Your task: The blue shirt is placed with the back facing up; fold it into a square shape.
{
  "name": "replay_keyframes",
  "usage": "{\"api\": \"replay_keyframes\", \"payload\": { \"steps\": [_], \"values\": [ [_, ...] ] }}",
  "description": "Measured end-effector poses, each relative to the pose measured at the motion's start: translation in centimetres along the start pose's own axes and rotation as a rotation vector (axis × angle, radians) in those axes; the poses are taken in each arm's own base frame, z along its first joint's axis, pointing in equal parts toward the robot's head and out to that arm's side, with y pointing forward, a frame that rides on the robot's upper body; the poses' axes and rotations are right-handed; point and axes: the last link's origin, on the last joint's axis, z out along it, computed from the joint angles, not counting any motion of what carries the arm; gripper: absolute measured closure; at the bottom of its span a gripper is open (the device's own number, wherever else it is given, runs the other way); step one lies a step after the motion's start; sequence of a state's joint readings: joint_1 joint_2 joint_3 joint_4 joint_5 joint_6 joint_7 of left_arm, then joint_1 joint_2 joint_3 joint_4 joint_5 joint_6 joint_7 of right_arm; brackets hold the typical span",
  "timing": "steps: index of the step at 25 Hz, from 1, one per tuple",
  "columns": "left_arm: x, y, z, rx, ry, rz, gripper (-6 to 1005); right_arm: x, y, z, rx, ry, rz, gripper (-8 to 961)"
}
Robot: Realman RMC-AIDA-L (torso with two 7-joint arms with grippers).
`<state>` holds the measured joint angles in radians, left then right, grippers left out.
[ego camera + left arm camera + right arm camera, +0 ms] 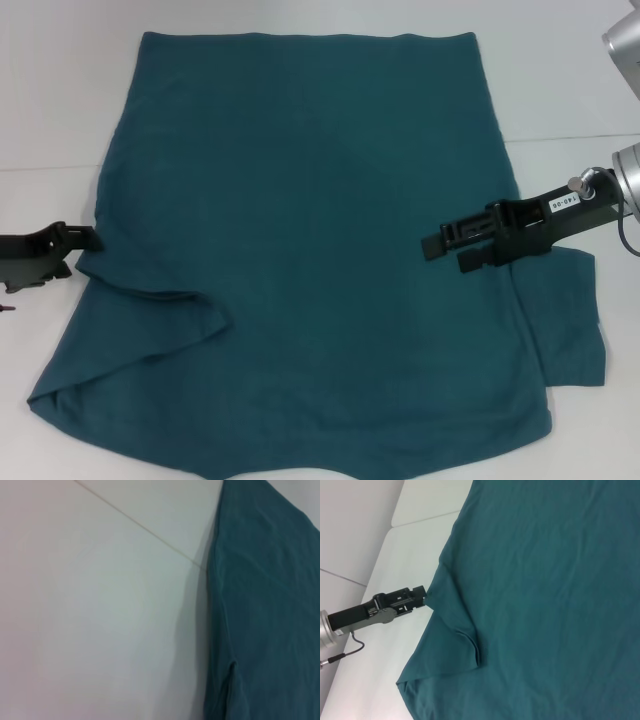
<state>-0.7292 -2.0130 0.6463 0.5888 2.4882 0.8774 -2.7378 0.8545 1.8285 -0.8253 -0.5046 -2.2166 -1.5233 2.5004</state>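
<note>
The blue shirt [320, 250] lies spread flat on the white table [60, 100], hem at the far side. Its left sleeve is folded inward over the body and makes a raised crease [160, 300]. Its right sleeve [570, 320] still sticks out flat. My left gripper [82, 250] sits at the shirt's left edge, touching the fabric; it also shows in the right wrist view [422, 596], where the shirt [545, 580] comes to a point at its tip. My right gripper [440, 253] hovers open and empty over the shirt's right part. The left wrist view shows the shirt's edge [265, 605].
The white table [100, 605] has a thin seam line [570, 137] running across it. Bare table lies to the left and right of the shirt. The right arm's silver wrist [625, 185] is at the right edge of the head view.
</note>
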Motion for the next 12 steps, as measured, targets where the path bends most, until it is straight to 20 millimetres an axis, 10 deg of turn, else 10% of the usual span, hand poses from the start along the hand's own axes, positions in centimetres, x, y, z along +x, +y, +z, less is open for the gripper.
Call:
{"api": "replay_keyframes", "payload": {
  "steps": [12],
  "values": [
    [-0.7, 3.4, 0.6, -0.188, -0.026, 0.0, 371, 0.1, -0.2, -0.2, -0.005, -0.012, 0.007, 101]
  ]
}}
